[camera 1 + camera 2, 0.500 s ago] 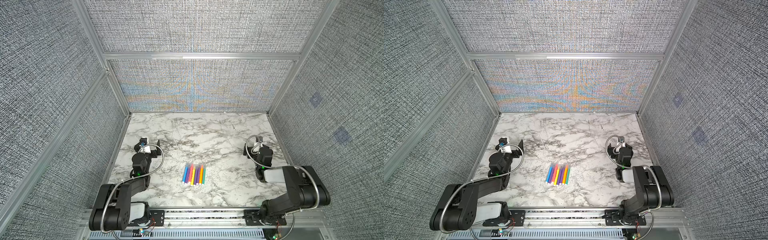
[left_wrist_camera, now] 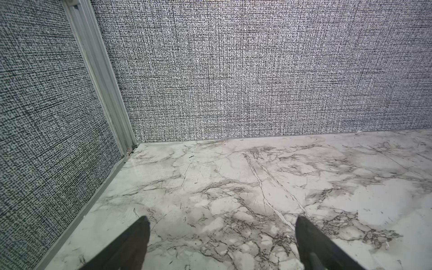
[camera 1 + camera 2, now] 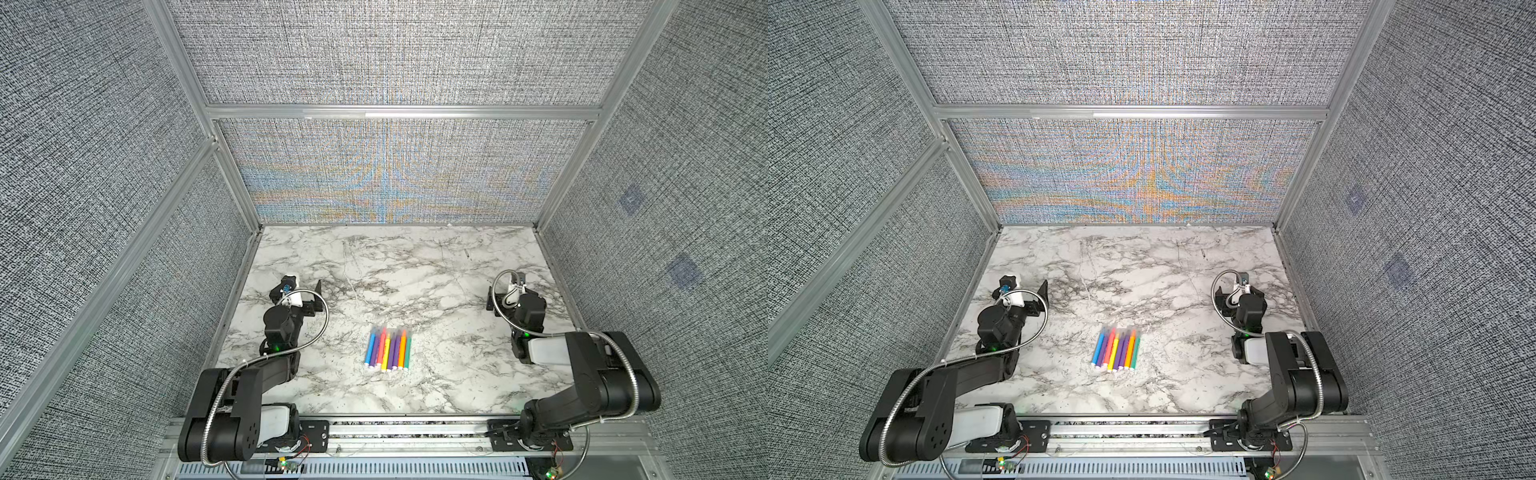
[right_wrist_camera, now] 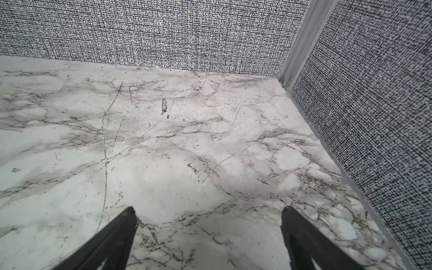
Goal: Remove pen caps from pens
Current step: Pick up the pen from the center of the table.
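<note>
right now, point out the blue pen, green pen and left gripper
blue pen (image 3: 370,349): in a top view, mid barrel
green pen (image 3: 408,353): in a top view, mid barrel
left gripper (image 2: 222,219): left wrist view, midway between its open jaws

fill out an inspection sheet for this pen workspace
surface: marble tabletop, white and grey, with a small scuff mark.
job's things: eight pens in one tight row near the middle front; pen caps are faint at the far ends and appear to be still on.
clutter: nothing seen.
grippers: left gripper and right gripper are both open and empty, over bare marble, apart from the pens.
cables: left conduit and right conduit loop off the wrists, clear of the pens.
surroundings: grey woven wall panels in an aluminium frame.
</note>
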Motion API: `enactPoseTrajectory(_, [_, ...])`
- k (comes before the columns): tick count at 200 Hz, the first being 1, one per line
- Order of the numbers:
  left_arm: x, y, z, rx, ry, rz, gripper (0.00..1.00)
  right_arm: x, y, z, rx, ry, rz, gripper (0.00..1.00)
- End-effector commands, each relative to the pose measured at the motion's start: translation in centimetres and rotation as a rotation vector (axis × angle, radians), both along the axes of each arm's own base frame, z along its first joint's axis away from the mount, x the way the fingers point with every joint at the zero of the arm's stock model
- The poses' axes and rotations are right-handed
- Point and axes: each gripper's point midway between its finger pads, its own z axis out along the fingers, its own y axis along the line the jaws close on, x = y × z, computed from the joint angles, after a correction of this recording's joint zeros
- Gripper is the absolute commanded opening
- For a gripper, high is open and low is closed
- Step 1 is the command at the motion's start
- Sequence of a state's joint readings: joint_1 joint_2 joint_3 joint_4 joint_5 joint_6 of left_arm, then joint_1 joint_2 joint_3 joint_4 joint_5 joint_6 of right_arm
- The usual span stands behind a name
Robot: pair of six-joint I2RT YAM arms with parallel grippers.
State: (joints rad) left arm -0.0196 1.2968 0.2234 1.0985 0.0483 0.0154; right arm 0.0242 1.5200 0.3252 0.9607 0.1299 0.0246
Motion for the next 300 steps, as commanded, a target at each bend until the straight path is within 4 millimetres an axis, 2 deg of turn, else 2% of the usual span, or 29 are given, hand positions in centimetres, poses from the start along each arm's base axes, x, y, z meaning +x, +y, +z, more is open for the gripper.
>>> enactPoseTrajectory(1, [0.0, 0.1, 0.6, -0.008, -0.024, 0.004, 0.97, 0.2, 0.1, 0.6, 0.005, -0.024, 0.004, 0.99])
enactPoseTrajectory(129, [0.0, 0.1, 0.6, -0.009, -0.024, 0.005, 0.97, 0.3, 0.0, 0.6, 0.005, -0.023, 0.002, 0.99])
enactPoseTrajectory(175, [-0.5, 2.1, 0.9, -0.048, -0.053, 0.119, 0.97, 0.4, 0.0, 0.5, 0.006, -0.016, 0.0, 0.99])
enactPoseTrajectory(185, [-1.3, 2.3, 1.1, -0.057, -0.073, 0.136, 0.97, 0.4, 0.0, 0.6, 0.007, -0.017, 0.002, 0.99])
enactPoseTrajectory(198, [-3.6, 1.4, 3.1, -0.025, -0.183, 0.086, 0.97, 0.4, 0.0, 0.6, 0.008, -0.016, 0.002, 0.99])
enactPoseTrajectory(208, [-4.0, 2.9, 4.2, -0.057, -0.166, 0.184, 0.97, 0.4, 0.0, 0.7, 0.007, -0.02, 0.003, 0.99])
enactPoseTrajectory(219, [-5.1, 4.2, 6.4, -0.177, -0.174, 0.256, 0.97, 0.5, 0.0, 0.7, 0.007, -0.012, 0.003, 0.99])
enactPoseTrajectory(234, [-7.0, 2.1, 11.0, -0.218, -0.259, 0.127, 0.97, 0.4, 0.0, 0.7, 0.005, -0.008, 0.002, 0.99])
enactPoseTrajectory(246, [-8.6, 1.2, 13.8, -0.261, -0.307, 0.075, 0.97, 0.7, -0.1, 1.5, -0.003, -0.033, -0.009, 0.99])
enactPoseTrajectory(252, [-9.2, 0.9, 14.8, -0.275, -0.317, 0.055, 0.97, 1.2, -0.8, 1.7, -0.017, 0.01, -0.065, 0.99])
enactPoseTrajectory(264, [-10.2, 0.0, 16.6, -0.305, -0.321, 0.015, 0.97, 3.3, -1.8, 4.1, -0.009, 0.137, -0.137, 0.99])
enactPoseTrajectory(276, [-10.9, -1.0, 17.9, -0.34, -0.317, -0.039, 0.97, 5.0, -1.8, 8.7, 0.055, 0.154, -0.155, 0.99])
enactPoseTrajectory(278, [-11.0, -1.3, 18.2, -0.345, -0.319, -0.054, 0.97, 5.4, -1.7, 10.1, 0.066, 0.137, -0.148, 0.99])
enactPoseTrajectory(290, [-11.5, -2.9, 19.6, -0.352, -0.286, -0.15, 0.97, 6.3, 0.9, 15.3, 0.149, 0.124, -0.023, 0.99])
enactPoseTrajectory(300, [-11.6, -4.4, 20.0, -0.367, -0.198, -0.221, 0.97, 6.1, 4.3, 19.4, 0.22, 0.12, 0.128, 0.99])
